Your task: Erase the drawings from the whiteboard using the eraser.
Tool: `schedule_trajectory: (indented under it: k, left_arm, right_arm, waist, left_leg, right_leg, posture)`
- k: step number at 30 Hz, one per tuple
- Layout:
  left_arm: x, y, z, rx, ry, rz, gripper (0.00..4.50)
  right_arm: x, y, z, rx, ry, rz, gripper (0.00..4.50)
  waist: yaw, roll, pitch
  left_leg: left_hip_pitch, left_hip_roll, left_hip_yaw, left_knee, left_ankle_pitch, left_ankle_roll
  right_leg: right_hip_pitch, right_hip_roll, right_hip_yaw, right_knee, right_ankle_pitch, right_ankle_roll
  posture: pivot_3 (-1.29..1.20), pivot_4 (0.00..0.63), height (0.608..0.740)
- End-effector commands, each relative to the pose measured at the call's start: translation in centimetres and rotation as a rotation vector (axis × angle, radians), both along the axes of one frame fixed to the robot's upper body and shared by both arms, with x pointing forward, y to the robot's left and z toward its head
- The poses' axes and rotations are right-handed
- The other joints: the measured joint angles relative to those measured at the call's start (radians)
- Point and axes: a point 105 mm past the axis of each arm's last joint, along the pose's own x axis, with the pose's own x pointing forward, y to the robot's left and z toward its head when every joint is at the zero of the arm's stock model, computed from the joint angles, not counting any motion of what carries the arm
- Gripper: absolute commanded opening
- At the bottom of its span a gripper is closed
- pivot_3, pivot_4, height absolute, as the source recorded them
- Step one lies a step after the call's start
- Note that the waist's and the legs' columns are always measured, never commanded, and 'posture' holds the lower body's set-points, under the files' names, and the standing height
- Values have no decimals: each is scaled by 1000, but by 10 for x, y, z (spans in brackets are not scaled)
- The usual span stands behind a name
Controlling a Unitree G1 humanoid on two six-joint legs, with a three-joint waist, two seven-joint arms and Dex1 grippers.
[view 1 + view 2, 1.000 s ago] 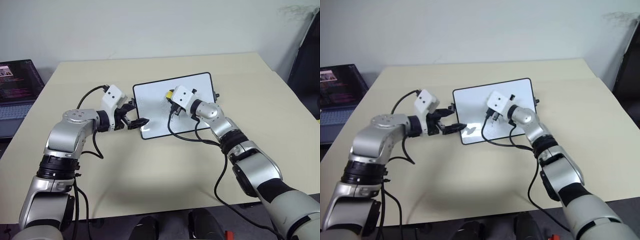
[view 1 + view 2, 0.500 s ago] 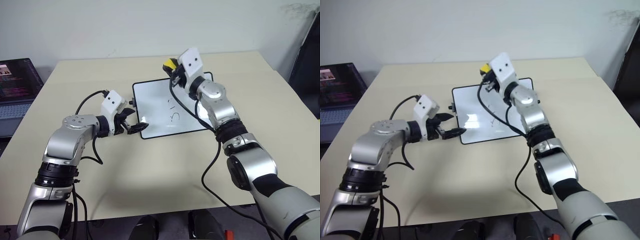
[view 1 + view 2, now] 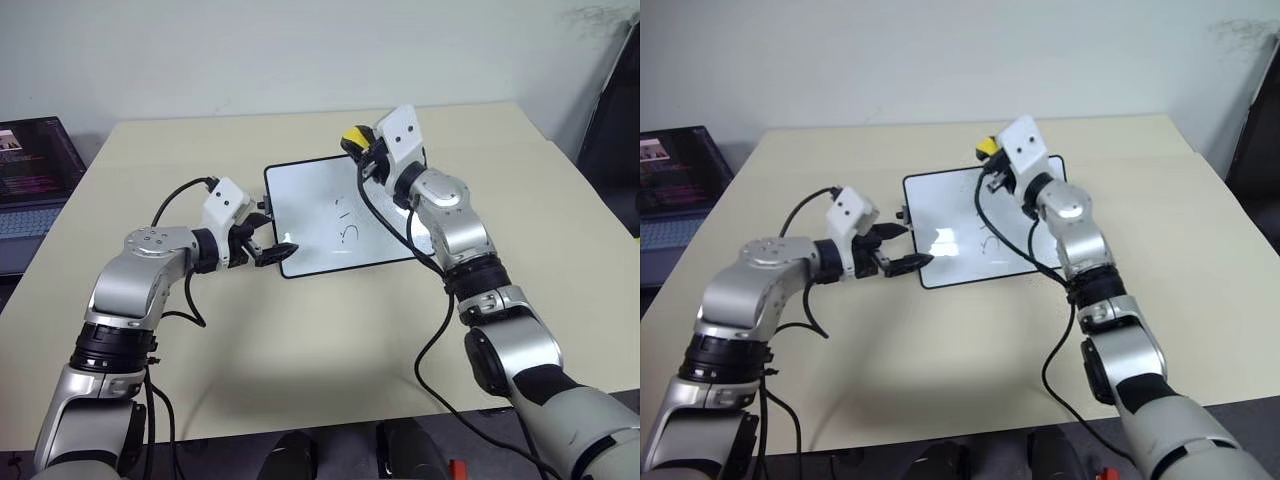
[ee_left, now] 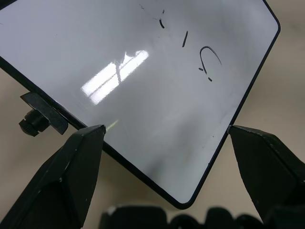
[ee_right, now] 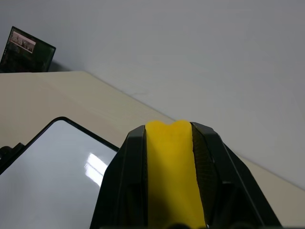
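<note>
The whiteboard (image 3: 335, 215) lay flat on the tan worktop (image 3: 300, 340), with black drawings (image 3: 345, 232) on it. The right pincer (image 3: 358, 140) squeezed the yellow eraser (image 3: 353, 136) and held it up in the air over the board's far edge. The left pincer (image 3: 270, 247) was spread wide around the board's near corner.

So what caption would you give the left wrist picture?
Open left claw straddling a corner of the whiteboard, a few black drawings not yet wiped off.
</note>
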Motion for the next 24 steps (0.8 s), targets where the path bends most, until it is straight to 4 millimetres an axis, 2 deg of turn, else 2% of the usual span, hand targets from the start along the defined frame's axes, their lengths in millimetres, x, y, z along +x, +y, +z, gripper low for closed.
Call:
schedule_trajectory:
  k: [1, 13, 17, 24]
  left_arm:
    - [0, 4, 19, 4, -71, -1, 4500]
    - [-7, 3, 22, -10, -93, -14, 4500]
    - [-8, 3, 21, -10, -92, -12, 4500]
    - [-2, 8, 24, -9, -111, 18, 4500]
  right_arm:
    - [-11, 3, 9, 5, -27, 42, 976]
    - [-35, -33, -14, 54, 45, -27, 976]
    - [-41, -30, -21, 57, 67, -26, 976]
    - [-45, -30, -21, 69, 64, -49, 976]
  waist:
    - [1, 0, 0]
    - [5, 0, 0]
    - [5, 0, 0]
    - [8, 0, 0]
  left_leg:
    - [0, 0, 0, 0, 0, 0]
    - [0, 0, 0, 0, 0, 0]
    - [0, 0, 0, 0, -1, 1]
    - [0, 0, 0, 0, -1, 1]
  right_leg:
    - [0, 0, 0, 0, 0, 0]
    - [0, 0, 0, 0, 0, 0]
    - [0, 0, 0, 0, 0, 0]
    - [0, 0, 0, 0, 0, 0]
  posture:
    - [0, 150, 740]
    - [0, 150, 740]
    - [0, 150, 740]
    - [0, 150, 740]
